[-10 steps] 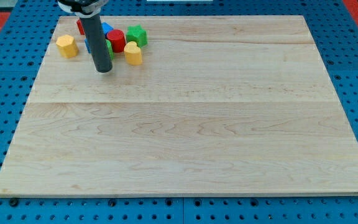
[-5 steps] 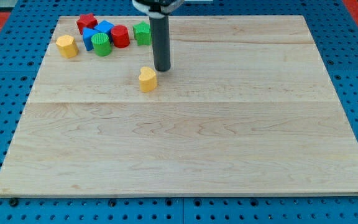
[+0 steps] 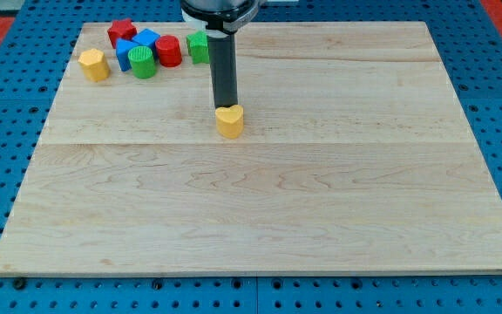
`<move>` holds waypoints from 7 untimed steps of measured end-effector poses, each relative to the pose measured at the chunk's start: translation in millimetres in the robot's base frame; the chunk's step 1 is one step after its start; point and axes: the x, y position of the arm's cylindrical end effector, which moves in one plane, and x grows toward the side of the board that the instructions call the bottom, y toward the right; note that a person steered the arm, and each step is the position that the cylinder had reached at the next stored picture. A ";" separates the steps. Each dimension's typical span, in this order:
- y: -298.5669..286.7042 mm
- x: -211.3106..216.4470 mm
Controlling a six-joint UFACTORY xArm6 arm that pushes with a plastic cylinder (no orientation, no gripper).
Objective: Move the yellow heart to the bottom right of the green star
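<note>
The yellow heart lies on the wooden board, left of centre in the upper half. My tip stands right at its top edge, touching or nearly touching it. The green star sits near the board's top edge, partly hidden behind the rod. The heart is below and slightly to the right of the star, well apart from it.
A cluster sits at the board's top left: a red block, a blue block, a green cylinder, a red cylinder. A yellow block lies at the far left. The board's top edge is close behind.
The yellow heart has moved from the cluster down and to the right across the board. My tip went from the left, over to the right, and now stands just above the heart.
</note>
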 end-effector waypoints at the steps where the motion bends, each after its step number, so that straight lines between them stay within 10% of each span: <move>1: 0.0 0.2; 4: -30.1 3.1; 7: -265.8 -19.9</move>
